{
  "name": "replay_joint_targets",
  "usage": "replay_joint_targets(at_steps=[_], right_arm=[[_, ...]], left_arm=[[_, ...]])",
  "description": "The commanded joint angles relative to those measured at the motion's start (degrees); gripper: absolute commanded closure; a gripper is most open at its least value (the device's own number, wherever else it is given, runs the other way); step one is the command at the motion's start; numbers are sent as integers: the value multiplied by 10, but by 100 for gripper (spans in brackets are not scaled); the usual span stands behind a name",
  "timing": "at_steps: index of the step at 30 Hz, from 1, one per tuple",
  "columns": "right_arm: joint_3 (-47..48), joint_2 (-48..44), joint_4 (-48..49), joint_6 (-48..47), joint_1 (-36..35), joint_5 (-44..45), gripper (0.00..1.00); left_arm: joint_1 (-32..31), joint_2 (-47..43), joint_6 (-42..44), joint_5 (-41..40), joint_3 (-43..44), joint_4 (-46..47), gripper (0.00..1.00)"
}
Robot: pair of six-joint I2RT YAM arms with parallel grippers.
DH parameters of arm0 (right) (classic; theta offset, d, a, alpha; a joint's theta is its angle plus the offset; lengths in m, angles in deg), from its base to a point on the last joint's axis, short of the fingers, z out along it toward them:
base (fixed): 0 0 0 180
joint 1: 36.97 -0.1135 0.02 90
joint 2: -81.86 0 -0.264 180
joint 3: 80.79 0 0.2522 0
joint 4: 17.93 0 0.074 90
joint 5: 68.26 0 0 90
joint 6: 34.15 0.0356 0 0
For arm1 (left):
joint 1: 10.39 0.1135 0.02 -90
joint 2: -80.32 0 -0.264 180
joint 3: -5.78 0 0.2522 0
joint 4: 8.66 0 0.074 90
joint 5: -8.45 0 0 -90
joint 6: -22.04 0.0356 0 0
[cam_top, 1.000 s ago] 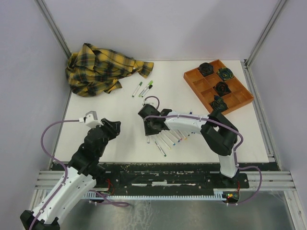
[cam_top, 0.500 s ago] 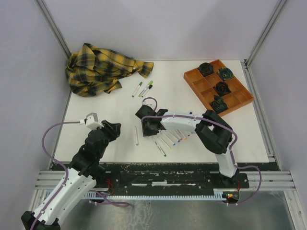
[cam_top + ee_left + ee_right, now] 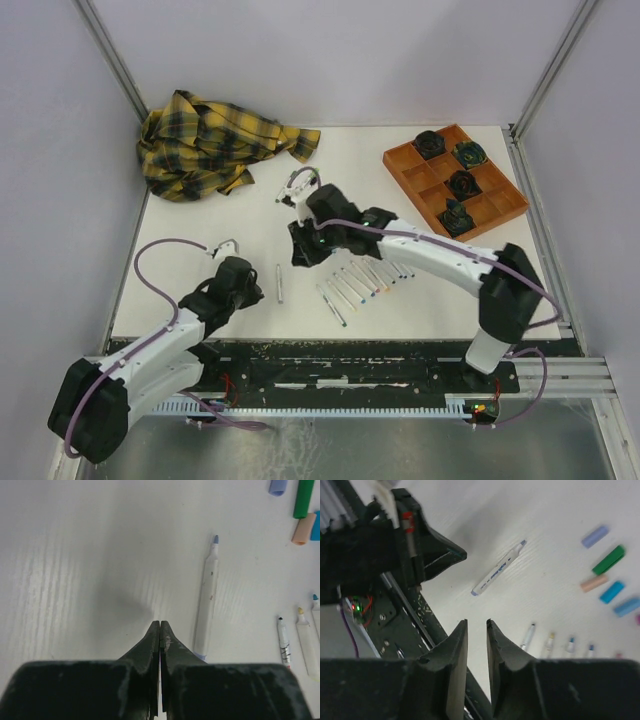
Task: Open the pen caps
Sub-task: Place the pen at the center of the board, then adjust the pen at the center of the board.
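Observation:
Loose pen caps lie on the white table in the right wrist view: lavender point(image 3: 595, 536), green point(image 3: 608, 560), peach point(image 3: 594, 583) and blue point(image 3: 612, 592). The left wrist view shows the green cap point(image 3: 304, 499) and the peach cap point(image 3: 302, 530). An uncapped white pen point(image 3: 281, 283) lies alone; it also shows in the left wrist view point(image 3: 207, 605) and the right wrist view point(image 3: 499, 568). My left gripper point(image 3: 256, 293) point(image 3: 160, 623) is shut and empty, low beside that pen. My right gripper point(image 3: 300, 252) point(image 3: 476, 622) is raised, slightly open and empty. In the top view it hides the caps.
A row of several uncapped pens point(image 3: 360, 285) lies right of the single pen. Three capped pens point(image 3: 300, 185) lie farther back. A yellow plaid cloth point(image 3: 215, 145) is at the back left. An orange tray point(image 3: 495, 205) with dark round objects is at the back right.
The right gripper let the white pen go onto the table, then rose and drew back toward the far side. The left gripper dropped low beside that pen.

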Motion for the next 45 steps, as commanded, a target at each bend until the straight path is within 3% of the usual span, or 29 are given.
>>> replay_joint_targets(at_steps=[1, 6, 12, 32, 45], right_arm=[[-17, -128, -32, -274, 68, -172, 72], [-48, -191, -49, -291, 184, -281, 66], [-58, -228, -41, -270, 258, -365, 60], [-103, -250, 15, -220, 328, -456, 59], [-108, -254, 26, -210, 340, -481, 59]], left_arm=[[-1, 7, -4, 53, 5, 73, 97], [-1, 32, -3, 96, -1, 117, 97], [-1, 100, 14, 83, 25, 116, 97], [-59, 248, 24, 74, 99, 144, 97], [-57, 332, 63, -67, 200, 40, 95]])
